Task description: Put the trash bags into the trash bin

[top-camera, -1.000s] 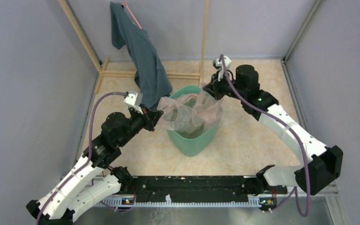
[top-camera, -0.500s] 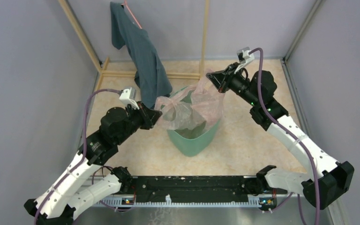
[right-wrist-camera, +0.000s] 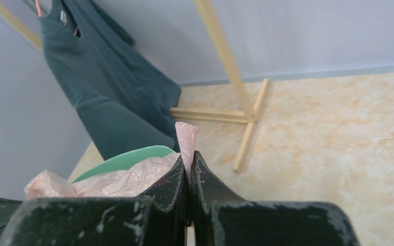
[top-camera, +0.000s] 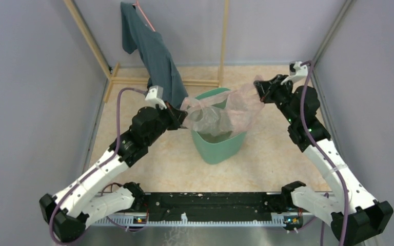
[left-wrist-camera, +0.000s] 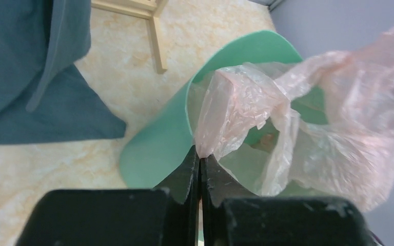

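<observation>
The mint-green trash bin (top-camera: 218,148) stands mid-floor, tilted toward the camera. A pale pink trash bag (top-camera: 225,110) hangs stretched over its mouth, its lower part inside the bin. My left gripper (top-camera: 182,117) is shut on the bag's left edge at the bin's left rim; in the left wrist view it (left-wrist-camera: 200,156) pinches the film (left-wrist-camera: 246,102) beside the bin (left-wrist-camera: 159,148). My right gripper (top-camera: 259,88) is shut on the bag's right edge, held up and out to the right of the bin; in the right wrist view it (right-wrist-camera: 189,163) pinches a pink tip (right-wrist-camera: 186,136) above the rim (right-wrist-camera: 128,158).
A dark teal garment (top-camera: 156,61) hangs from a wooden rack (top-camera: 223,46) behind the bin, close to my left gripper. Grey walls close in on the left, right and back. A black rail (top-camera: 210,202) runs along the near edge.
My right gripper has swung right and outward, pulling the bag's right edge past the bin's rim. My left arm has moved right toward the bin. The bag's mouth is stretched wider.
</observation>
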Robot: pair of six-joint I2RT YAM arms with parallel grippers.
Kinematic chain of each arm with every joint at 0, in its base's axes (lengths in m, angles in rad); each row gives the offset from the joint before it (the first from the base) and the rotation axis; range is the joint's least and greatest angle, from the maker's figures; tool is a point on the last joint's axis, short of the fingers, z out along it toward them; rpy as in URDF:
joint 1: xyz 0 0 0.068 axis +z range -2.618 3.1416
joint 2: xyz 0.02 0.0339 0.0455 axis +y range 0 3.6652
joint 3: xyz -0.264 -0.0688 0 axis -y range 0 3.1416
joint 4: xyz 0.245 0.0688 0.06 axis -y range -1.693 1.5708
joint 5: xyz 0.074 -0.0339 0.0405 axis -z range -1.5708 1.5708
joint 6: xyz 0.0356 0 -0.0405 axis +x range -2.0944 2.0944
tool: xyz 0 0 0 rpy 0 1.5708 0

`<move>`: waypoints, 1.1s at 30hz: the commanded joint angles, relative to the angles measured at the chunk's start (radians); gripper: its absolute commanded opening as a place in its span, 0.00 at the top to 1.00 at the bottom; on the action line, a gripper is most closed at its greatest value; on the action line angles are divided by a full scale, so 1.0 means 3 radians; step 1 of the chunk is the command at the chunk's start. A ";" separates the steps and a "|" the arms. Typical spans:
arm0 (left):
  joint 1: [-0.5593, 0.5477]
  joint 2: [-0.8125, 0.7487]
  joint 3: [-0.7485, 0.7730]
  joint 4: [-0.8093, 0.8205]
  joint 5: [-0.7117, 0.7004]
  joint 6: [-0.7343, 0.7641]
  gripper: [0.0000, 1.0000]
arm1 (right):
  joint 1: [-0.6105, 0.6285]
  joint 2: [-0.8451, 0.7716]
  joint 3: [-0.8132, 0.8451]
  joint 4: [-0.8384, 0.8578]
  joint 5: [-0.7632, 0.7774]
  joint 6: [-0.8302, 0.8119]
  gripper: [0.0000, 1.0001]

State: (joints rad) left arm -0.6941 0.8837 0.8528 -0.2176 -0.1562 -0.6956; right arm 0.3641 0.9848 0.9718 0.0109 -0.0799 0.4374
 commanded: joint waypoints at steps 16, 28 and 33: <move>0.0011 0.0111 0.1528 -0.1806 0.0224 0.0121 0.09 | 0.0041 -0.0353 0.0366 -0.0223 -0.0373 -0.0510 1.00; 0.0012 0.0930 0.2562 -0.1504 0.0805 -0.0184 0.11 | 0.0054 -0.0216 0.0418 -0.0343 -0.0471 -0.0557 1.00; 0.0010 0.1389 0.2832 -0.1422 0.0637 0.0135 0.13 | 0.0056 -0.0238 0.0406 -0.0347 -0.0501 -0.0570 1.00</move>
State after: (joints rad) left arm -0.6937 1.2003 1.6207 -0.6647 0.0555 -0.7223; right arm 0.3729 0.9253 1.0431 -0.1120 -0.2081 0.2817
